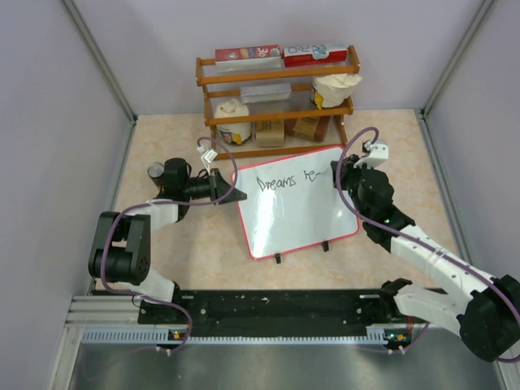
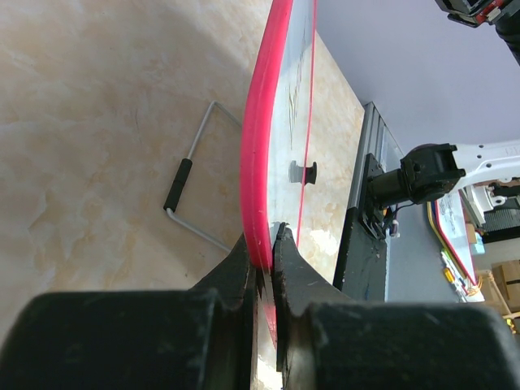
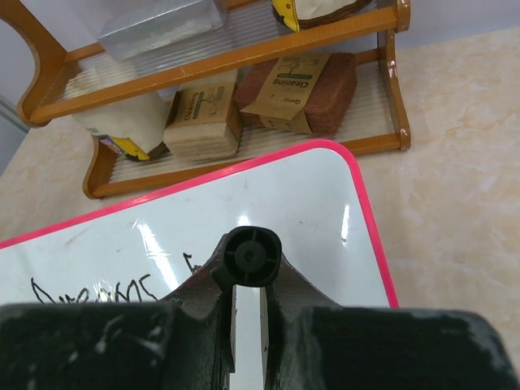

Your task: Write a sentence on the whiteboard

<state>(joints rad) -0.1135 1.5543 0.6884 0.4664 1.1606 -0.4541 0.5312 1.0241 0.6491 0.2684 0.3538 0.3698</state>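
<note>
The whiteboard [image 1: 296, 207], white with a thin red frame, lies tilted in the middle of the table, two black tabs on its near edge. Black lettering [image 1: 284, 180] reading "Dreams" plus part of another word runs along its far edge. My left gripper [image 1: 231, 195] is shut on the board's left red edge [image 2: 258, 203]. My right gripper [image 1: 340, 175] is shut on a black marker [image 3: 252, 257], seen end-on, over the board's far right part just right of the lettering [image 3: 97, 291]. The marker's tip is hidden.
A wooden shelf rack [image 1: 276, 101] with boxes, bags and sponges stands just behind the board. A wire stand with a black grip [image 2: 183, 195] is behind the tilted board. The black rail [image 1: 268, 309] runs along the near edge.
</note>
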